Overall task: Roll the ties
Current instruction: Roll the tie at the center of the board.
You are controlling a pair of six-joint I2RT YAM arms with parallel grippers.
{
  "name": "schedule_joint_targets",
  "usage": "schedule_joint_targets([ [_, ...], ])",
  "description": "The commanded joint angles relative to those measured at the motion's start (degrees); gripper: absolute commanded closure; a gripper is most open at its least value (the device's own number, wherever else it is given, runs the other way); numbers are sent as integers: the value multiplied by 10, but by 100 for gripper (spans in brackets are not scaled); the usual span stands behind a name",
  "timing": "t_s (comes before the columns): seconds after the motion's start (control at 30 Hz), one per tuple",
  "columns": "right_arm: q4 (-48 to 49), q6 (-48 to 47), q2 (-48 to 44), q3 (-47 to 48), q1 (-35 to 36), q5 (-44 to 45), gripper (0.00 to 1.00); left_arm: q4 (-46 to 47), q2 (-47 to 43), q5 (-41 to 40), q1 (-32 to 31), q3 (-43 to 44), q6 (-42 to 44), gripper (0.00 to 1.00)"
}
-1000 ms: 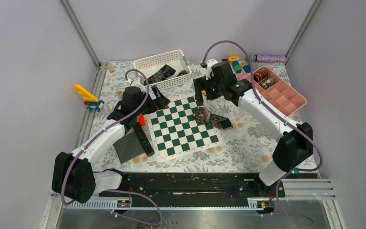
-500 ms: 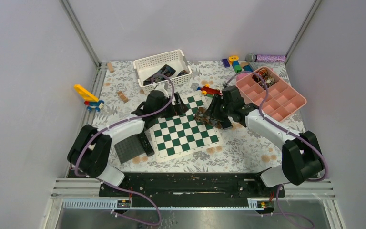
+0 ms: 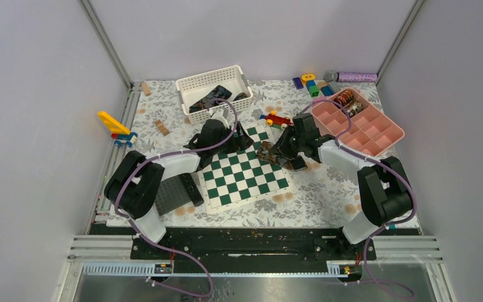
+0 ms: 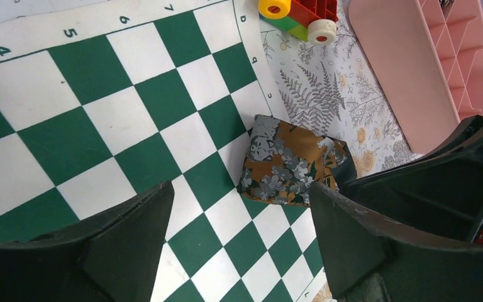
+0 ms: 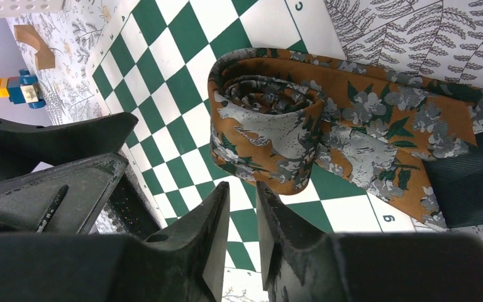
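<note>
A rust-brown flowered tie point(image 3: 275, 153) lies on the right edge of the chessboard point(image 3: 242, 176), one end rolled into a loose coil point(image 5: 267, 119) and its tail point(image 5: 402, 126) running off onto the tablecloth. My right gripper point(image 5: 242, 189) hovers just short of the coil, its jaws a narrow gap apart with nothing between them. From the other side, my left gripper point(image 4: 239, 195) stands wide open over the board, the tie point(image 4: 289, 160) just ahead of its fingertips. More dark ties point(image 3: 212, 97) lie in the white basket point(image 3: 192, 85). Small coiled ties point(image 3: 346, 99) sit in the pink tray point(image 3: 377, 132).
A dark cloth end point(image 5: 471, 182) lies by the tie's tail. A red toy car point(image 3: 278, 118) stands behind the board. A black remote point(image 3: 190, 187) and a grey plate point(image 3: 168, 196) lie left of it. Coloured blocks point(image 3: 311, 85) and a yellow toy point(image 3: 114, 124) sit farther off.
Both arms have swung down and inward to the tie on the board. The right jaws have narrowed from wide to a slim gap. The left jaws have closed a little.
</note>
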Motion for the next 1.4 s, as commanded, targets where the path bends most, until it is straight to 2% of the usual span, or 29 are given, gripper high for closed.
schedule_joint_targets([
  [0.0,18,9,13,13,-6,-1,73,46,13,17,-6,32,-2,21],
  [0.17,18,10,23,8,-9,8,76,40,26,24,-9,46,5,25],
  [1.03,-1,7,58,-9,-27,12,86,131,116,119,-38,66,10,20],
  [1.37,-18,3,59,-14,-33,19,89,146,137,131,-42,64,8,25],
])
